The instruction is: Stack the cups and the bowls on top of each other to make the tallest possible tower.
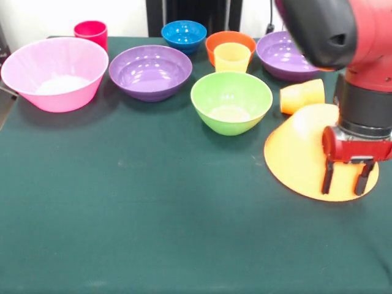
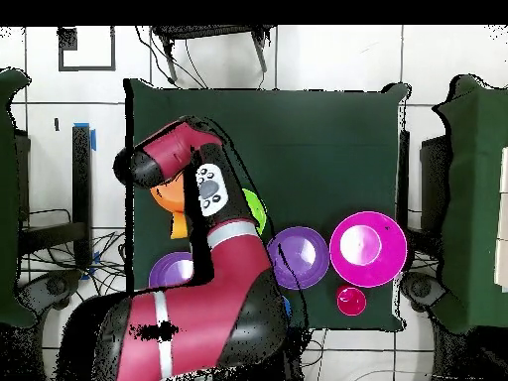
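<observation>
Dark green cloth-covered table (image 1: 153, 233) fills the front view; overhead it sits on a white tiled floor (image 2: 327, 55) with dark chairs or stands at both sides, cables bottom left. Red and black Sawyer arm (image 2: 198, 308) covers much of the table's lower left overhead, hiding most bowls there. Big glossy pink plastic bowl (image 1: 55, 73) upright at far left in front view. Big orange plastic bowl (image 1: 300, 153) lies upside down at right, partly behind the gripper (image 1: 348, 179), whose two black fingers hang apart over the bowl's near rim, holding nothing; contact with the bowl unclear. Mid-size purple bowl (image 1: 150, 71) upright beside the pink one; second purple bowl (image 1: 282, 56) far right, cut off by the arm. Mid-size green bowl (image 1: 231, 101) upright near centre. Small blue bowl (image 1: 184, 35) at the far edge, small orange-red bowl (image 1: 228, 41) next to it, partly hidden by the pale yellow plastic cup (image 1: 232, 58) standing upright just in front. Orange cup (image 1: 301, 96) on its side, touching or just beside the upturned orange bowl. Red cup (image 1: 90, 32) upright behind the pink bowl. Nothing stacked.
</observation>
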Controlling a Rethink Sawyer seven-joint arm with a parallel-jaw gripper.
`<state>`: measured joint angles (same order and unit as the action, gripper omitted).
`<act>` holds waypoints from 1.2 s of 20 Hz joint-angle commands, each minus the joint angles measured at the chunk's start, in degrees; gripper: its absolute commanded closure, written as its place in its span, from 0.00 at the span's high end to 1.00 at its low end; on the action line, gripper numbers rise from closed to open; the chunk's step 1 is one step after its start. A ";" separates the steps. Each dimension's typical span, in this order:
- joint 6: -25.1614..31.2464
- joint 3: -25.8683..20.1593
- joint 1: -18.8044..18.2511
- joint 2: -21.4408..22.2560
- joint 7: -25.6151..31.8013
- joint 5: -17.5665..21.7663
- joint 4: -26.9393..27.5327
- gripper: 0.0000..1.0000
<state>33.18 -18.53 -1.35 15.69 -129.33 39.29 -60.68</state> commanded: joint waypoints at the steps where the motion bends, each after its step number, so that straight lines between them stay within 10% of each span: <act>1: -3.34 1.63 2.90 -8.47 -10.94 -1.30 8.31 1.00; 6: 0.05 -0.37 5.55 -11.64 -12.08 -6.16 13.72 1.00; 24: -3.38 12.50 18.00 -0.90 -24.69 -19.03 -8.35 1.00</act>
<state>30.71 -11.67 12.21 12.30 -136.08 22.65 -58.63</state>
